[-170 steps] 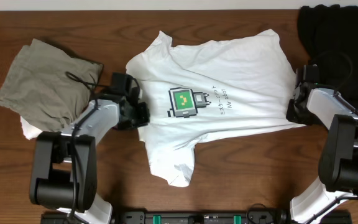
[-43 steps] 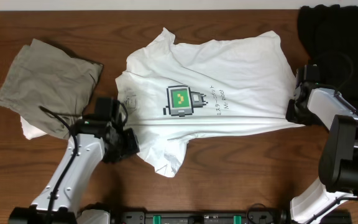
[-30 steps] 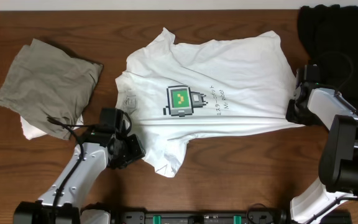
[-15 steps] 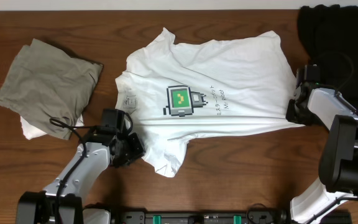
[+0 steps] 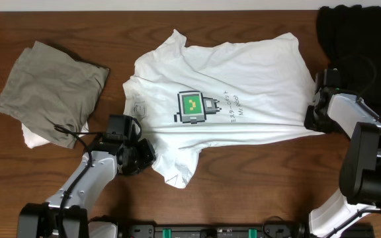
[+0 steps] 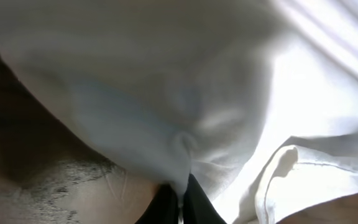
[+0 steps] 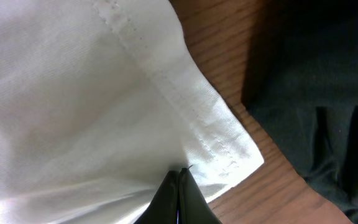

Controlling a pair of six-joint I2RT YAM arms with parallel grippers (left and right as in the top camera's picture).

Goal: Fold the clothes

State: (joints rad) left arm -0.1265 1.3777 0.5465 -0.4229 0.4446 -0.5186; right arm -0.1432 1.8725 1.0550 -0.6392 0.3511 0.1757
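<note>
T-shirt [image 5: 243,73] edge is pinched by left hand [image 5: 141,153] and right hand [image 5: 311,119]; next, probably let go with the right hand.

white left arm [image 5: 88,177] with black joints and loose black cable [image 5: 68,130], white right arm [image 5: 350,114], black left tool [image 6: 180,200]

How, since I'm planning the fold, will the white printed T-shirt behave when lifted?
Probably floppy: the white short-sleeved T-shirt with the green square print lies wrinkled. It would likely sag between the left hand and right hand, which pinch only its edges.
</note>
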